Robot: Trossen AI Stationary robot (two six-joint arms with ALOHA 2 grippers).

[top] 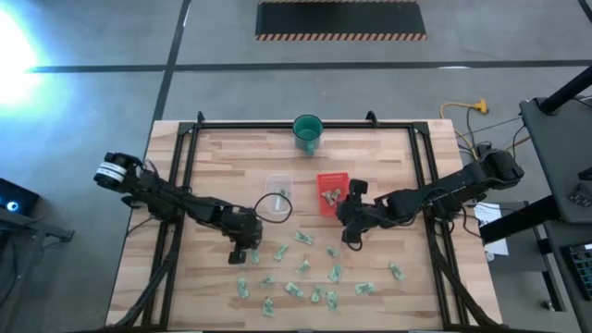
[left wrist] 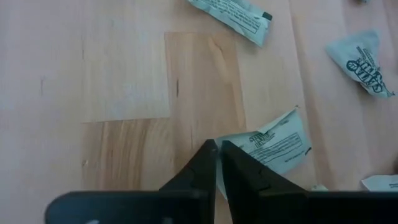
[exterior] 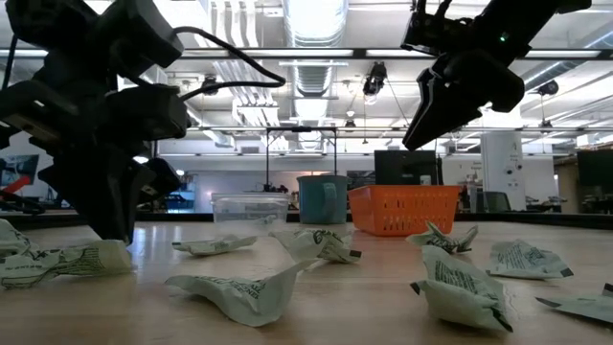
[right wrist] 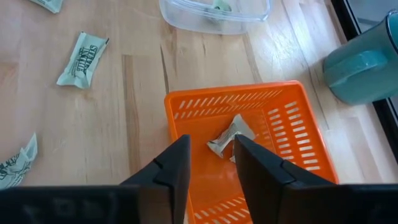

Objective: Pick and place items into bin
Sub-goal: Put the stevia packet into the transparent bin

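Several small pale green-and-white packets [top: 305, 268] lie scattered on the near half of the wooden table. My left gripper [left wrist: 217, 149] reaches down to the table at the left of the scatter and is shut on one packet [left wrist: 273, 143]. My right gripper [right wrist: 211, 162] hangs open above the orange basket [right wrist: 286, 124], nothing between its fingers. Two crumpled packets lie on the basket's floor below it. In the high view the basket [top: 324, 180] stands right of the table's middle. My left gripper pinches the packet's end edge [left wrist: 231, 140] between its two fingertips. The fingers slant down from the table's left. The rest of the packet lies flat on the wood beyond the fingertips.
A teal cup [top: 308, 131] stands at the far edge and a clear plastic container [top: 279, 190] left of the basket. Black frame rails [top: 185, 166] run along the table's left, right and far sides. Bare wood lies between the container and the packets.
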